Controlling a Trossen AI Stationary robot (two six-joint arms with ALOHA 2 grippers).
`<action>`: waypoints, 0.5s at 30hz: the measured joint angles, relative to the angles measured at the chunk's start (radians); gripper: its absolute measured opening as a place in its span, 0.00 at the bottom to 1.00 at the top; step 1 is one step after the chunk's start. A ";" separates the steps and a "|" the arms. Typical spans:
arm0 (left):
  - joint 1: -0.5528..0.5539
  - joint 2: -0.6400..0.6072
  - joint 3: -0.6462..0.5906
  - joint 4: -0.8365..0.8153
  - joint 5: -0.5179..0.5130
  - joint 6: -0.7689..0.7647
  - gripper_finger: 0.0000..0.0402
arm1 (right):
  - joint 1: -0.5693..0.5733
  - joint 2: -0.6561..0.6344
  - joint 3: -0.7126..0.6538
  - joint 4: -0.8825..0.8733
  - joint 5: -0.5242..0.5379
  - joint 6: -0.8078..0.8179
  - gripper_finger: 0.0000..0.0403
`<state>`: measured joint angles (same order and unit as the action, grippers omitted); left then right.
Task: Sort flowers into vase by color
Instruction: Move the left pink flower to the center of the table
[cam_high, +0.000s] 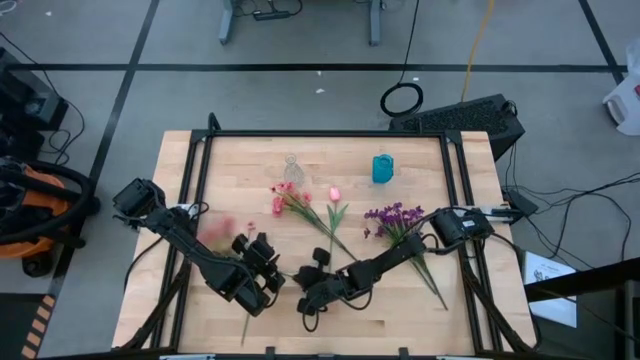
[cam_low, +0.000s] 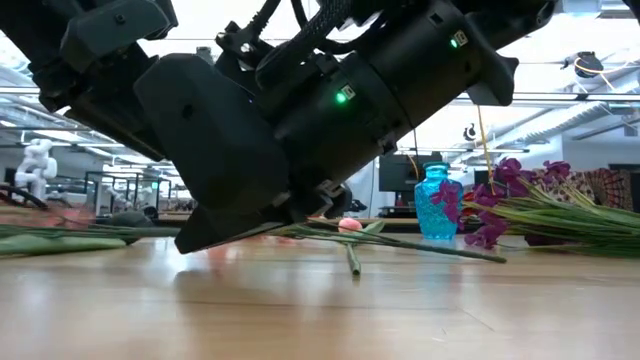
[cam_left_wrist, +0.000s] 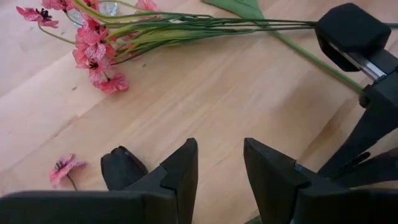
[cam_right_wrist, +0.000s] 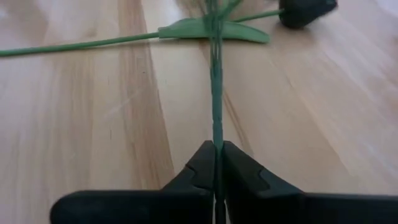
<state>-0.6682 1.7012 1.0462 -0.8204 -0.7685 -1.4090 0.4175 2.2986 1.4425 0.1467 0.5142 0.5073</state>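
Observation:
A pink-blossomed spray (cam_high: 290, 198) lies mid-table, its stems running toward the near edge. My right gripper (cam_right_wrist: 217, 163) is shut on the stem of another pink spray, at the left, and it shows in the high view as well (cam_high: 322, 260). A pink tulip bud (cam_high: 334, 194) lies beside the spray, its leafy stem (cam_right_wrist: 205, 30) crossing the mid-table stems. Purple flowers (cam_high: 396, 218) lie to the right. A clear glass vase (cam_high: 291, 168) and a blue vase (cam_high: 383, 168) stand at the far side. My left gripper (cam_left_wrist: 221, 165) hovers open at the near left, beside a loose pink blossom (cam_left_wrist: 64, 167). My right gripper pinches a thin green stem (cam_right_wrist: 217, 134) of the left pink spray between its two fingers, close to the stem's cut end. The fingers slant down from the right and lie along the stem. The rest of the stem lies on the table and runs straight away toward the blossoms.
Another thin stem (cam_high: 245, 328) sticks out toward the near edge from under the left arm. A black frame (cam_high: 200, 160) borders the wooden table. Bare wood lies along the near edge and at the far left.

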 joint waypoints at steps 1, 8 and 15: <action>0.000 0.000 0.000 0.000 0.000 0.000 0.34 | 0.000 0.000 0.000 -0.006 0.003 0.018 0.03; -0.011 -0.002 0.000 -0.003 -0.041 -0.018 0.34 | 0.018 -0.018 0.000 -0.010 0.075 0.065 0.01; -0.097 -0.074 -0.001 -0.037 -0.209 -0.127 0.34 | 0.062 -0.128 0.000 -0.127 0.244 0.073 0.00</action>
<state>-0.7650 1.6272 1.0454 -0.8579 -0.9770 -1.5364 0.4800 2.1710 1.4425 0.0201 0.7578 0.5807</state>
